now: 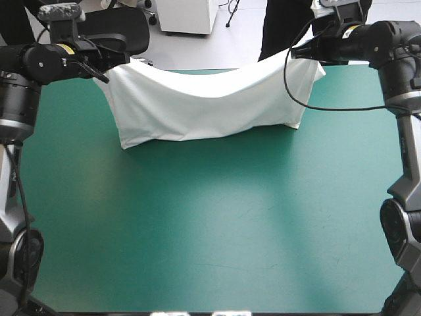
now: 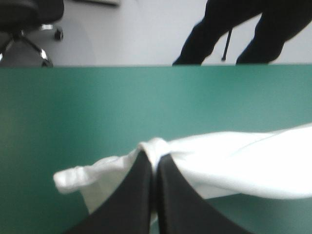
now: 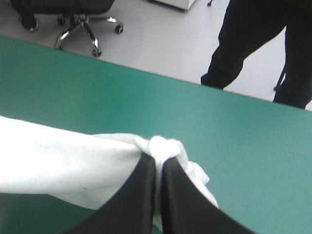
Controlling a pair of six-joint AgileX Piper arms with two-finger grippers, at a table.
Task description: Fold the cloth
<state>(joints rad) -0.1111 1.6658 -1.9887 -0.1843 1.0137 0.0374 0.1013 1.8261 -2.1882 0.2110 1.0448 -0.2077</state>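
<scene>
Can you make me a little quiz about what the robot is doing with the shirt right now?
1. True or false: the T-shirt lies spread flat on the table.
2. How many grippers are pinching the T-shirt? A) none B) one C) two
3. Fill in the gap: hanging between the grippers, the T-shirt sags lowest in the ____.

Key
1. False: it is lifted up.
2. C: the left gripper and the right gripper each pinch a bunched end.
3. Middle.
</scene>
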